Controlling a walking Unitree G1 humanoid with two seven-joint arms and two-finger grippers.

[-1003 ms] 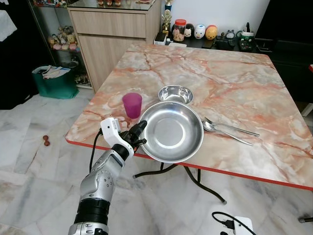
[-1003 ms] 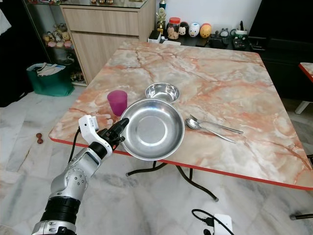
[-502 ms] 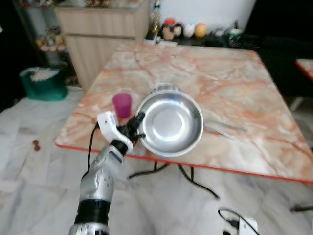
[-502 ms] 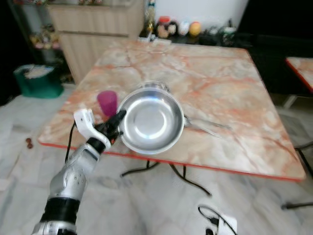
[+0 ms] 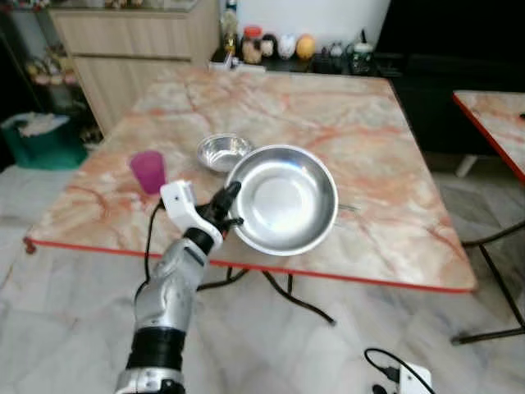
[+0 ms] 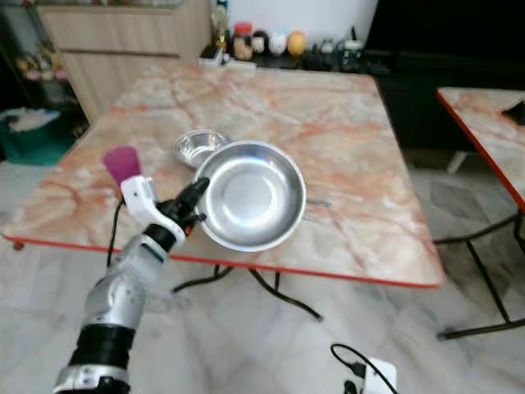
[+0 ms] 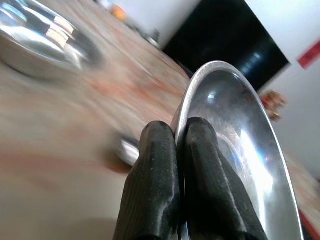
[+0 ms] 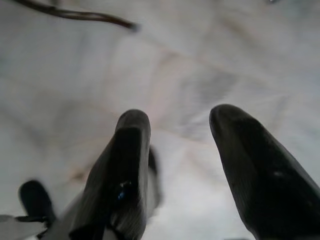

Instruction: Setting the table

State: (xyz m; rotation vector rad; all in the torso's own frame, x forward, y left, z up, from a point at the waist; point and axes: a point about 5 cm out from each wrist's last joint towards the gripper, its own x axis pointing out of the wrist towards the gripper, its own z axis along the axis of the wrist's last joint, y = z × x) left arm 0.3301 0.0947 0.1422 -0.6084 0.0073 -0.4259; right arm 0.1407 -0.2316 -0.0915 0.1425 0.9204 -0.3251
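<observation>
My left gripper [image 5: 227, 205] is shut on the rim of a large steel plate [image 5: 283, 199], held lifted and tilted over the near part of the marble table [image 5: 328, 115]. In the left wrist view both fingers [image 7: 155, 170] pinch the steel plate [image 7: 240, 150] at its edge. A small steel bowl [image 5: 222, 151] and a purple cup [image 5: 148, 170] stand on the table to the left of the plate. A spoon handle [image 5: 345, 208] pokes out from behind the plate's right side. My right gripper [image 8: 177, 145] hangs open over the pale floor.
A second red-edged table [image 5: 496, 115] stands at the right. A wooden cabinet [image 5: 123, 41] and a green basket [image 5: 37, 139] are at the far left. Jars and figurines [image 5: 271, 45] line a dark shelf behind the table. A white part and cable [image 5: 402, 373] on my right arm show above the floor.
The camera has swung so the table sits further left and the second table has come into sight. The plate, still in my left gripper, has come up off the table.
</observation>
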